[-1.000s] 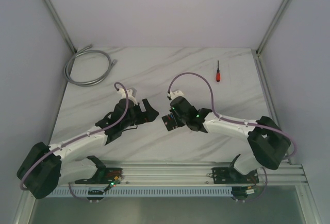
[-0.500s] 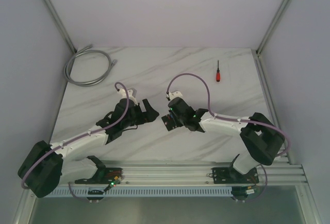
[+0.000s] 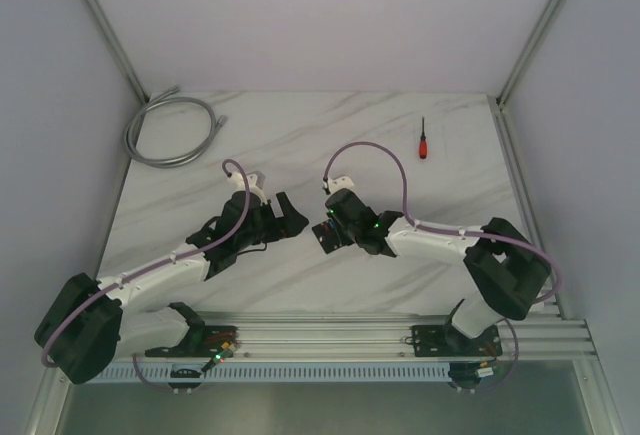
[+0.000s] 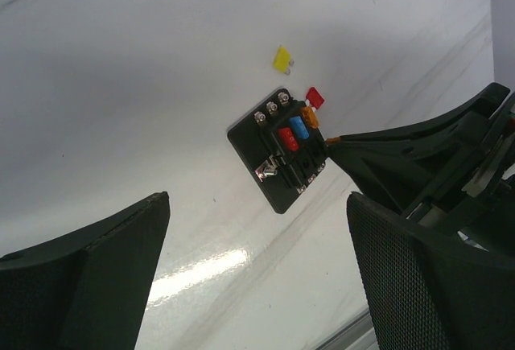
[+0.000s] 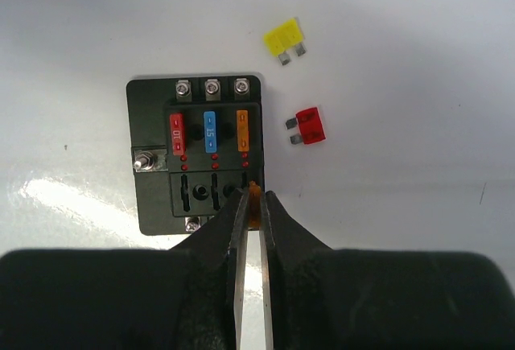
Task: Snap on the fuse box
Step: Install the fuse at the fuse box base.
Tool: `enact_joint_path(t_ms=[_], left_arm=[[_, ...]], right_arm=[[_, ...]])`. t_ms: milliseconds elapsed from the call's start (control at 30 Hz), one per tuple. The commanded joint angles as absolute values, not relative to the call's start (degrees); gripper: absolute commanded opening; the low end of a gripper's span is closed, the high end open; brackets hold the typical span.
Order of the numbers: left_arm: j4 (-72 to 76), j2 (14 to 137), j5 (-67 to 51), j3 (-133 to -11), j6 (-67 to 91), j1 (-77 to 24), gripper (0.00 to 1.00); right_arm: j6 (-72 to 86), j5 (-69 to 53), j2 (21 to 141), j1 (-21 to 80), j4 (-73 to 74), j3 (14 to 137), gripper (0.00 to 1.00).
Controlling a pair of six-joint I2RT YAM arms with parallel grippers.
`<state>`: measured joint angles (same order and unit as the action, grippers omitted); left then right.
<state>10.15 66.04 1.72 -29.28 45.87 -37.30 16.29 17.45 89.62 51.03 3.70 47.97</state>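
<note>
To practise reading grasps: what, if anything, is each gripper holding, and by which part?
The right gripper pinches a small orange fuse by its body, at the fuse box's lower right slot. The left gripper, open, holds nothing.

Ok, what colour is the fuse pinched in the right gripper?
Orange fuse; clearest in the right wrist view.

left gripper (image 4: 257, 199) wide open — low | right gripper (image 5: 252, 199) pinched, seemingly closed

In the upper row of the flat black rectangular plastic fuse box (image 5: 153, 197), the small blue fuse (image 5: 210, 130) seated in the middle slot reads "15". The small red fuse (image 5: 176, 131) just left of it appears to read "10", printed sideways.
</note>
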Motion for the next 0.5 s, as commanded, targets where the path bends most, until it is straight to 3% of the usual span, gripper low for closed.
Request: enact_joint_path(t_ms=[0, 467], left_arm=[[9.40, 65.77, 1.14, -29.27, 46.22, -36.99, 1.00], [9.03, 65.11, 1.45, -28.98, 46.58, -36.91, 1.00]], right_arm=[[16.89, 19.31, 86.80, 51.49, 5.91, 48.86, 0.00], [16.49, 18.31, 87.89, 51.50, 4.26, 49.83, 0.00]])
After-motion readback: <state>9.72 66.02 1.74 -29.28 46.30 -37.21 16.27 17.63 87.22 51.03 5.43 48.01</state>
